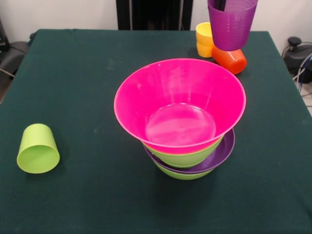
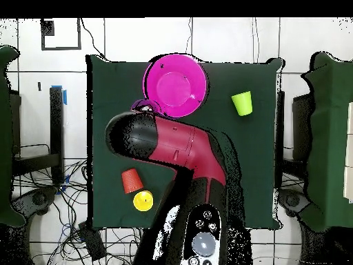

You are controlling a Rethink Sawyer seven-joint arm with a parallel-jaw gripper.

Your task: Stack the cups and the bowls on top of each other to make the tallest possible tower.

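I am holding the translucent purple cup up in the air at the far right of the front view, above the counter. A dark part of my claw is reaching down inside its mouth, though how wide the claw is spread I cannot tell, since the cup wall and the top edge are hiding it.

The tower is sitting near the middle of the counter. The pink bowl is resting on top, wide open and holding nothing. Under it a lime green bowl is nesting in the shallow purple bowl, and another lime green bowl is peeking out at the very bottom.

Just behind the tower on the right, the yellow-orange cup is standing upright, and the orange cup is lying tipped over right beside it. The lime green cup is lying on its side well apart, at the near left, its mouth facing the camera.

From overhead, my arm is covering the cup I hold, and only a sliver of purple is showing beside the pink bowl; the stacked layers are hidden there. That view is showing the yellow-orange cup as empty.
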